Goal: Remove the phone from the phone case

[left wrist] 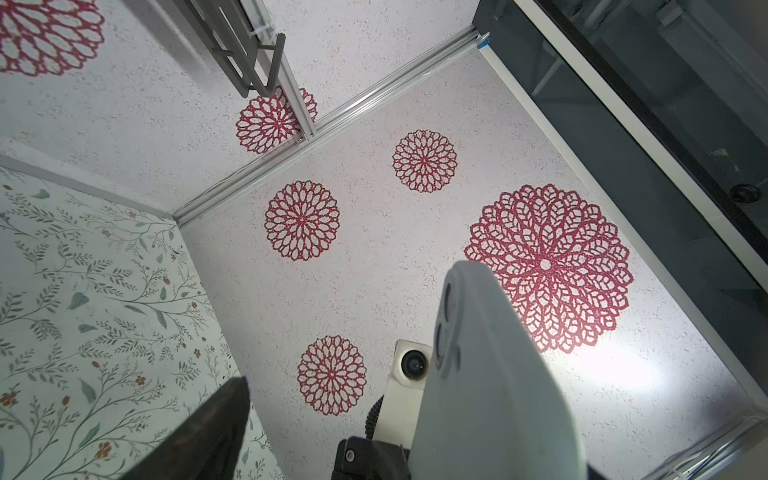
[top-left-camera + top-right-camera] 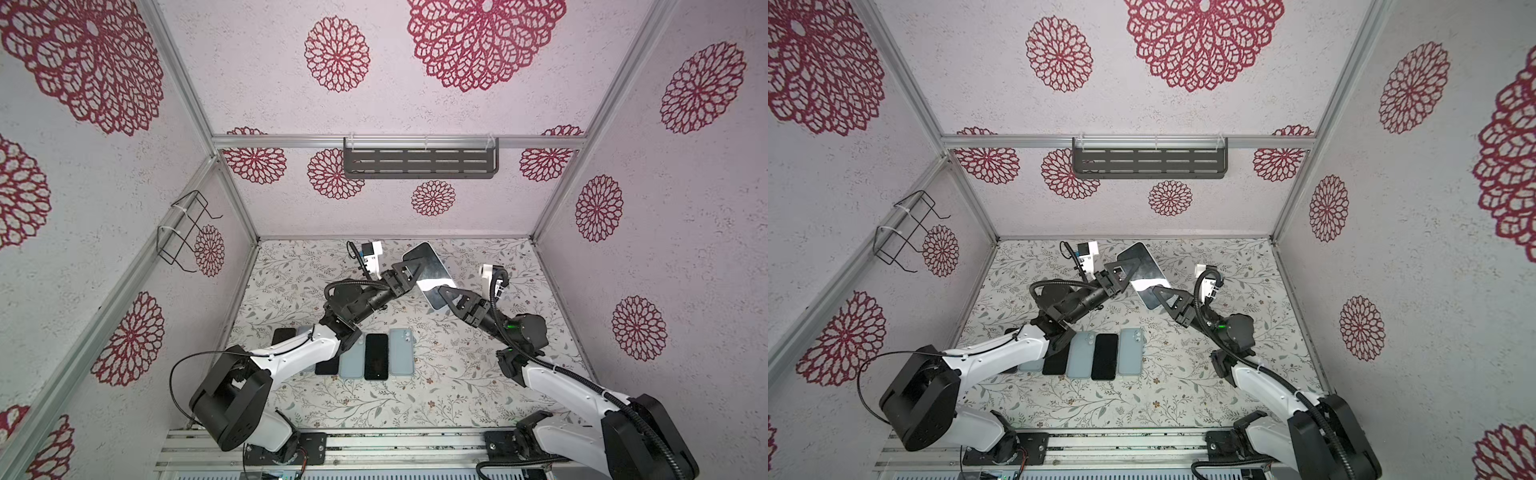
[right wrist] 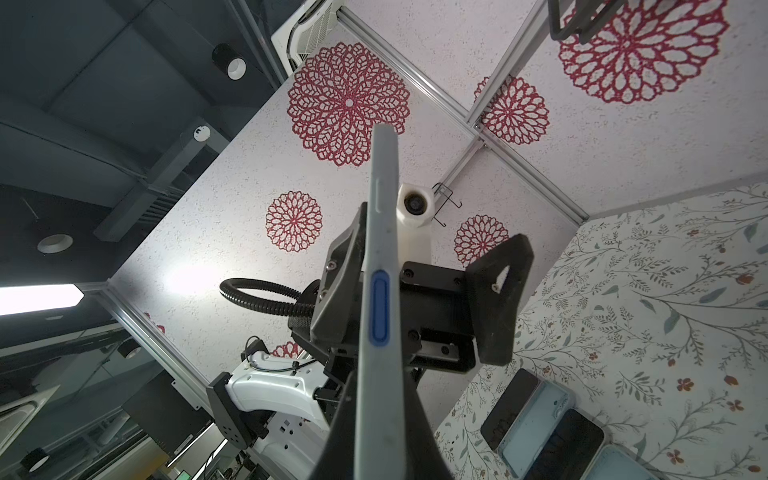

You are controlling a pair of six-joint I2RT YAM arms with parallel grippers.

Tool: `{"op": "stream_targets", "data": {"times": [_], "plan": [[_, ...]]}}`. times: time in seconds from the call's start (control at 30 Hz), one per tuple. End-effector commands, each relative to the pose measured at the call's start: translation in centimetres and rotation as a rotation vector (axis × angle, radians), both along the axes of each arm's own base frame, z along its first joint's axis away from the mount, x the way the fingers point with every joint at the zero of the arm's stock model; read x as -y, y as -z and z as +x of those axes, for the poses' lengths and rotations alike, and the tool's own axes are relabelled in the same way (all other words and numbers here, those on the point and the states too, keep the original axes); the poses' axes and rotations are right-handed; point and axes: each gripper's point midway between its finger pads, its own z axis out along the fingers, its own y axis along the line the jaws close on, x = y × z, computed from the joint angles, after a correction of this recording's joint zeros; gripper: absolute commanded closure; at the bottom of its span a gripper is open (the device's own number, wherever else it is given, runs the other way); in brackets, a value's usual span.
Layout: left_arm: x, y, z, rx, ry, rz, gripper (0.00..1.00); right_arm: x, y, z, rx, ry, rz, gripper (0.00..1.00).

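Note:
The phone [image 2: 428,266], dark screen up, sits in its pale grey-blue phone case [image 3: 380,249] and is held tilted in the air above the back of the table in both top views [image 2: 1142,266]. My right gripper [image 2: 444,291] is shut on the case's lower end, with its fingers [image 3: 419,436] pressed to both faces. My left gripper [image 2: 413,270] stands open around the upper part. One of its fingers [image 3: 343,257] lies next to the screen side and the other [image 3: 496,291] is well clear of the back. The left wrist view shows the case back [image 1: 494,374] with its camera lenses.
A row of several phones and pale cases [image 2: 374,355] lies on the floral table [image 2: 457,390] under the left arm. A dark slotted shelf [image 2: 419,162] hangs on the back wall and a wire rack [image 2: 187,232] on the left wall.

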Motion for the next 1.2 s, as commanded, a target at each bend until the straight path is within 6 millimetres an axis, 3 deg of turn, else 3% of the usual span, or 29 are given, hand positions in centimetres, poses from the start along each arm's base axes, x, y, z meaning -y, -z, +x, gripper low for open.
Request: {"op": "stream_targets", "data": {"times": [0.0,0.23,0.37,0.53,0.6,0.67,0.73,0.83,0.9,1.07,1.17], "plan": [[0.3,-0.8,-0.9,0.031,0.034,-0.033,0.17,0.7,-4.2,-1.8,0.162,0.001,0.068,1.0],[0.5,-1.1,-1.3,0.042,0.06,-0.035,0.42,0.6,-3.7,-1.6,0.149,-0.005,0.062,1.0],[0.3,-1.1,-1.4,0.039,0.07,-0.049,0.65,0.5,-3.6,-1.5,0.147,-0.006,0.056,1.0],[0.0,-1.9,-1.8,0.045,0.084,-0.075,0.87,0.4,-3.5,-1.7,0.15,-0.008,0.047,1.0],[-0.3,-2.2,-1.9,0.047,0.079,-0.077,0.93,0.5,-3.4,-1.9,0.15,-0.007,0.04,0.84],[-0.7,-2.3,-1.8,0.029,0.051,-0.068,1.0,0.4,-2.8,-2.1,0.139,-0.005,0.022,0.58],[-1.3,-2.6,-1.7,0.02,0.017,-0.047,1.0,0.5,-2.4,-2.9,0.149,0.003,0.012,0.35],[-2.6,-4.1,-1.9,0.04,-0.044,-0.045,1.0,1.0,-1.7,-4.3,0.17,0.05,-0.01,0.09],[-3.5,-5.2,-2.2,0.062,-0.096,-0.036,1.0,1.0,-0.8,-4.8,0.164,0.092,-0.054,0.02],[-5.6,-7.4,-3.5,0.107,-0.248,-0.051,1.0,1.7,-0.2,-6.5,0.162,0.141,-0.053,0.01],[-5.3,-8.4,-4.9,0.137,-0.299,-0.064,1.0,2.0,-0.3,-6.9,0.144,0.132,-0.014,0.01]]}}
